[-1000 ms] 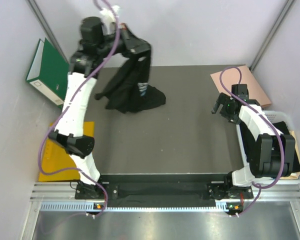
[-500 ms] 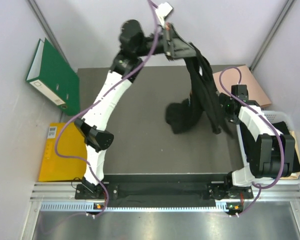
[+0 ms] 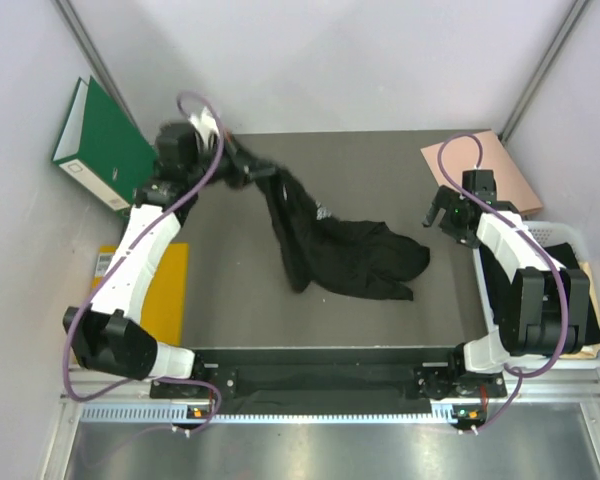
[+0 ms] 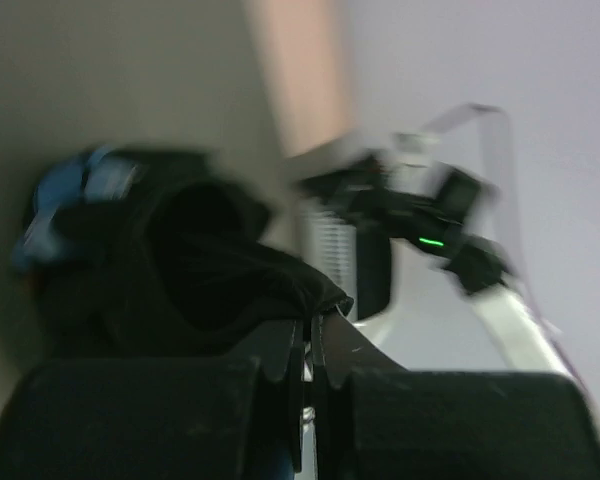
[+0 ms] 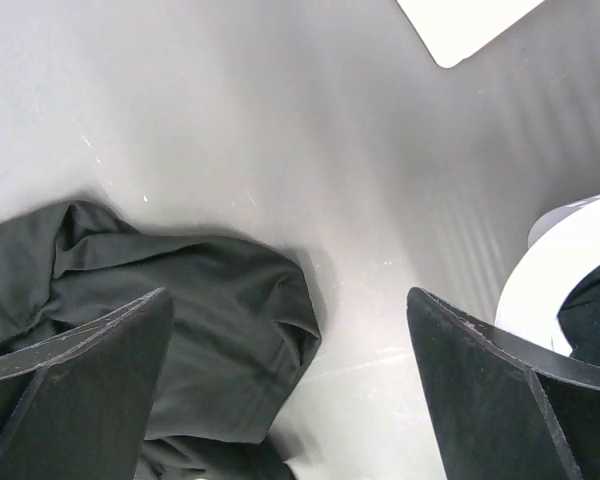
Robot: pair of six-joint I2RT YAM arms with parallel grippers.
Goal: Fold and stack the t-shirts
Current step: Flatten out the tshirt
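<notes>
A black t-shirt (image 3: pixel 340 250) lies crumpled across the middle of the dark table, one end lifted toward the back left. My left gripper (image 3: pixel 248 168) is shut on that raised edge; the left wrist view shows the cloth (image 4: pixel 220 270) pinched between its closed fingers (image 4: pixel 280 345). My right gripper (image 3: pixel 448 218) is open and empty, hovering just right of the shirt's right end, which shows in the right wrist view (image 5: pixel 190 310). More dark shirts lie in the white basket (image 3: pixel 572 236) at the right.
A green binder (image 3: pixel 100 140) leans at the back left. A yellow folder (image 3: pixel 170 290) lies on the left, a pink sheet (image 3: pixel 500 165) at the back right. The basket's white rim (image 5: pixel 570 260) is close to my right fingers.
My left arm swung the shirt from the right side back to the left and lowered it. The shirt now drapes across the table's middle. The right arm has stayed put.
</notes>
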